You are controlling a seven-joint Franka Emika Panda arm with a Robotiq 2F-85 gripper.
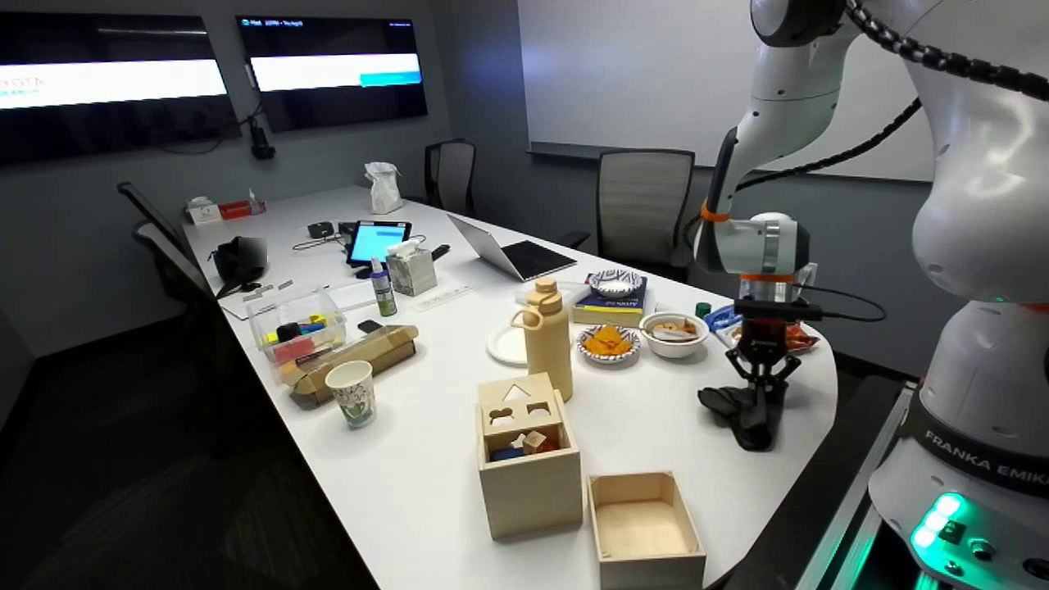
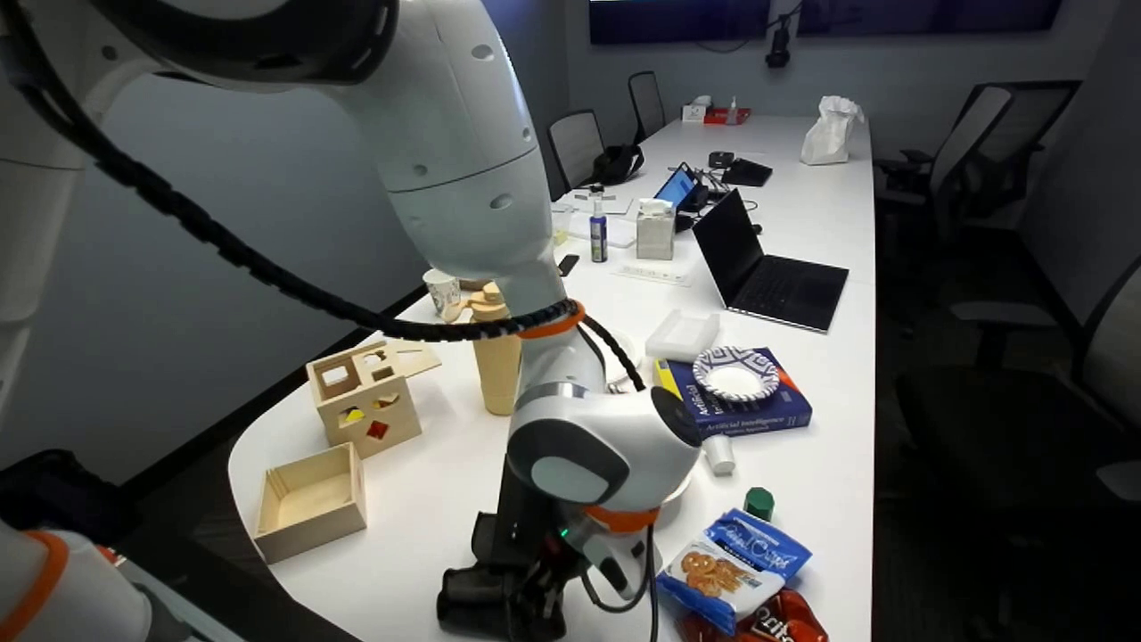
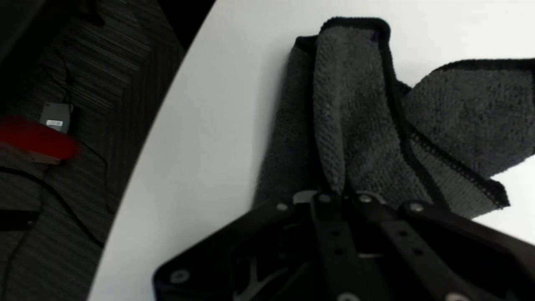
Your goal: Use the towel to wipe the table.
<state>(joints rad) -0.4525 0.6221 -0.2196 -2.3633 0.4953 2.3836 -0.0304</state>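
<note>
1. We see a wooden shape sorter [image 1: 533, 492] with its lid [image 1: 541, 388] slid partly back, probably so its blocks [image 1: 534, 443] can be reached.
2. Just beside it sits an open wooden box [image 1: 651, 572], perhaps set aside from the wiping.
3. The dark gray towel [image 1: 735, 407] lies bunched on the white table [image 1: 647, 434], near its edge.
4. Our Robotiq gripper [image 3: 340, 195] points down, fingers [image 3: 334, 234] pinched around one fold [image 3: 330, 125]; we judge this leaves loose cloth beneath for wiping.
</note>
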